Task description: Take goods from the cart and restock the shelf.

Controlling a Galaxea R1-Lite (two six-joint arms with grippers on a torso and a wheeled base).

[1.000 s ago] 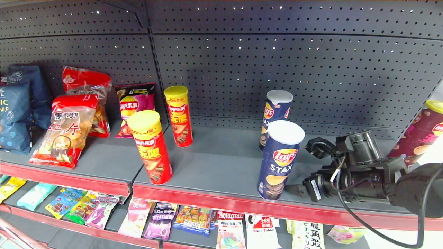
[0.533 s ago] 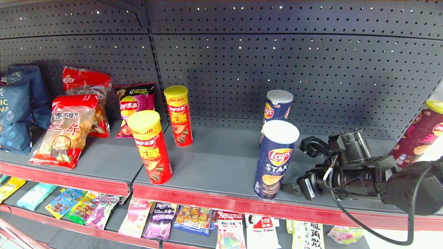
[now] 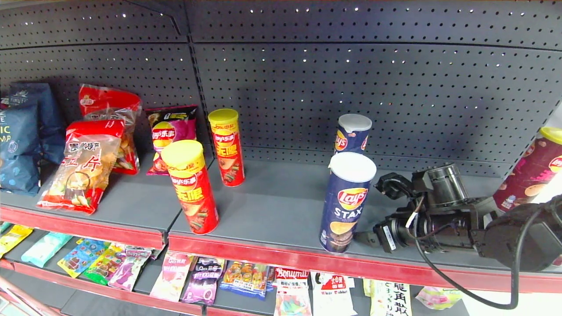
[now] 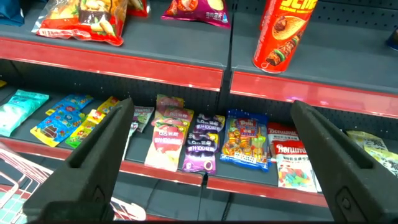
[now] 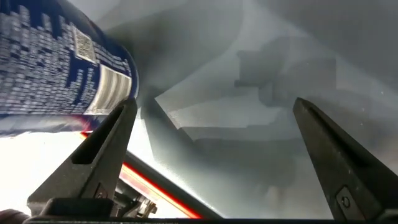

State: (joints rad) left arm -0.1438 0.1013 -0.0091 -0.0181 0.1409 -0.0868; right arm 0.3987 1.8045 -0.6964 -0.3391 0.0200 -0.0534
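Note:
A tall blue chip can [image 3: 347, 202] with a white lid stands at the front edge of the grey upper shelf [image 3: 272, 206], leaning slightly. My right gripper [image 3: 374, 210] is just to its right, low over the shelf and open. In the right wrist view the blue can [image 5: 56, 68] lies against the outside of one finger, not between the two, and the right gripper [image 5: 212, 106] holds nothing. A second blue can [image 3: 351, 131] stands behind. My left gripper [image 4: 211, 104] hangs open and empty in front of the lower shelf.
Two red cans with yellow lids [image 3: 191, 186] [image 3: 226, 147] stand left of centre, and snack bags [image 3: 83, 162] sit further left. A maroon can [image 3: 533, 169] leans at the far right. Small sachets [image 4: 205, 140] line the lower shelf. Bare shelf lies between the red and blue cans.
My right gripper has moved a little to the left, and the front blue can has shifted left with it along the shelf edge. Everything else is as before.

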